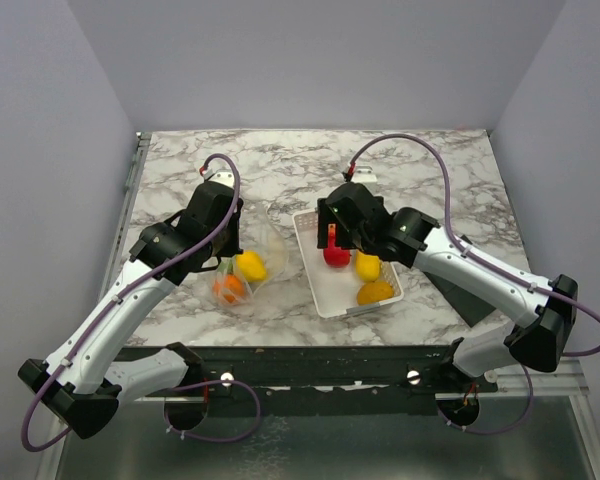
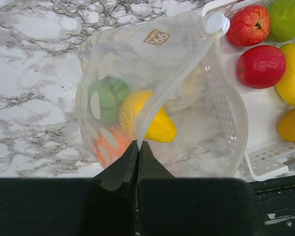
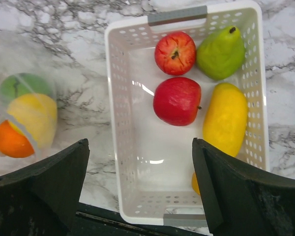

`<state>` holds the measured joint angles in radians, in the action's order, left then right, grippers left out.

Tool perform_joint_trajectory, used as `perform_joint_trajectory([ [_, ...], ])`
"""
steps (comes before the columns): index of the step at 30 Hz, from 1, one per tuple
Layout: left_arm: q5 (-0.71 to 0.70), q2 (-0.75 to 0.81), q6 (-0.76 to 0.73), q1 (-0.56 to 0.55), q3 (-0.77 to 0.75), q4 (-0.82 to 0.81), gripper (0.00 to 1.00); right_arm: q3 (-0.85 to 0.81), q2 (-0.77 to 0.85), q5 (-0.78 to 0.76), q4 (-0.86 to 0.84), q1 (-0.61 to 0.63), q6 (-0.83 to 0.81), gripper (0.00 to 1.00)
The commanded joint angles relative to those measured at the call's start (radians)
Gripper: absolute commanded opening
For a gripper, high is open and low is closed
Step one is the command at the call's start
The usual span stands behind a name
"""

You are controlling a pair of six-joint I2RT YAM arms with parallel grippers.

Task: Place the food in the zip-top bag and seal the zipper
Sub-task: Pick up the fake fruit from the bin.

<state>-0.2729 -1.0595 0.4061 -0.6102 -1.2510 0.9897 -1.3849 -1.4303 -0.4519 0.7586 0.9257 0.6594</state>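
Left fingers (image 2: 137, 160) are pressed together, clamped on the near end of the zipper (image 2: 160, 101), which runs away from them to the white slider (image 2: 216, 23). The zip-top bag (image 2: 187, 64) lies on the marble bench (image 2: 34, 98) just ahead of those tips, its mouth gaping to their right. Whether one lip or both is pinched is hard to tell through the film. Inside: green fruit (image 2: 105, 98), yellow fruit (image 2: 157, 123), orange fruit (image 2: 108, 147). Right fingers (image 3: 226, 182) stand wide apart, holding nothing, over the white basket (image 3: 119, 123). The red fruit (image 3: 177, 101) sits ahead of them, nearer the right-hand finger. Step in hand looks like the next pick. Advice: centre the red fruit between the fingers, drop straight, close softly since it is glossy and round, and clear the basket wall. The left should hold the lip high.
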Motion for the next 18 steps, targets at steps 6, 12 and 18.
perform_joint_trajectory([
  [6, 0.017, 0.014, 0.001, -0.002, 0.004, -0.010, 0.00, 0.090, -0.023, -0.032, 0.007, -0.039, 0.017, 1.00],
  [12, 0.018, 0.015, 0.001, -0.002, 0.012, -0.011, 0.00, 0.110, -0.072, 0.009, -0.024, -0.063, -0.005, 1.00],
  [18, 0.015, 0.015, 0.000, -0.002, 0.016, -0.013, 0.00, 0.088, -0.148, 0.032, -0.034, -0.082, -0.024, 1.00],
])
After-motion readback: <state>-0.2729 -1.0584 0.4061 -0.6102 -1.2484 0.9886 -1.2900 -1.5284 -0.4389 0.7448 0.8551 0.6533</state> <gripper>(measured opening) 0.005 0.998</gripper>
